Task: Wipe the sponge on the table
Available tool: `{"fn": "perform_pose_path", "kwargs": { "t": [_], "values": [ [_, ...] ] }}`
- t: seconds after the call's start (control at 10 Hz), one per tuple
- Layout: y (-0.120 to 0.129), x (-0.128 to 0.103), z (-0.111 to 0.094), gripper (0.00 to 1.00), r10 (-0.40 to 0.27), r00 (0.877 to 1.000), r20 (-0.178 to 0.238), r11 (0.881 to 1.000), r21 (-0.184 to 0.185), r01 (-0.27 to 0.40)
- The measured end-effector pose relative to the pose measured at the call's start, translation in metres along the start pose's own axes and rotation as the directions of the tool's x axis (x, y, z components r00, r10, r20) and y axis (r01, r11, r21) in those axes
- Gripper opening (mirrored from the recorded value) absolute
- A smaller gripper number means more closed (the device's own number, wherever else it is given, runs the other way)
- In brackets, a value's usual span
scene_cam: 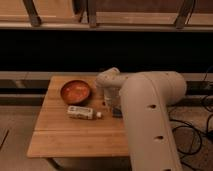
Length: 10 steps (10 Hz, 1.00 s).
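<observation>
Gripper [115, 112] low at table [60, 136] (nr bottle [81, 113]).

Plank-top table [75, 137] -- orange bowl [76, 91] at back, white bottle [82, 113] lying on its side mid-top, gripper [114, 109] down just beside its cap.

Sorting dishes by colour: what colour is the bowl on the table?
The bowl is orange, shown in the camera view; the pincer hangs low beside it.

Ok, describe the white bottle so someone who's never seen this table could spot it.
Find the low wooden table. Near its middle, just camera-side of the round orange bowl, the white bottle lies on its side, cap toward the gripper, which is down at the tabletop beside it. Unlike the bowl, it is long, white and capped.
</observation>
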Motion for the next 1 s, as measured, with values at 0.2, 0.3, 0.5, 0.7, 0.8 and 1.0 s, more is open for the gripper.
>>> {"fn": "perform_pose_path", "kwargs": {
  "t": [0.2,0.3,0.5,0.7,0.8,1.0],
  "values": [
    [0.027,0.023,-0.015,0.00,-0.019,1.000,-0.003,0.997,-0.074,0.019],
    [0.034,0.034,-0.018,0.00,-0.023,1.000,-0.010,0.995,-0.093,0.022],
    [0.028,0.062,-0.013,0.00,-0.005,0.999,-0.053,0.994,-0.109,-0.001],
    [0.010,0.078,-0.003,0.00,0.027,0.995,-0.094,0.995,-0.096,-0.036],
    [-0.004,0.086,0.004,0.00,0.054,0.992,-0.117,0.995,-0.082,-0.064],
    [-0.025,0.090,0.012,0.00,0.093,0.986,-0.138,0.993,-0.057,-0.101]
  ]
}}
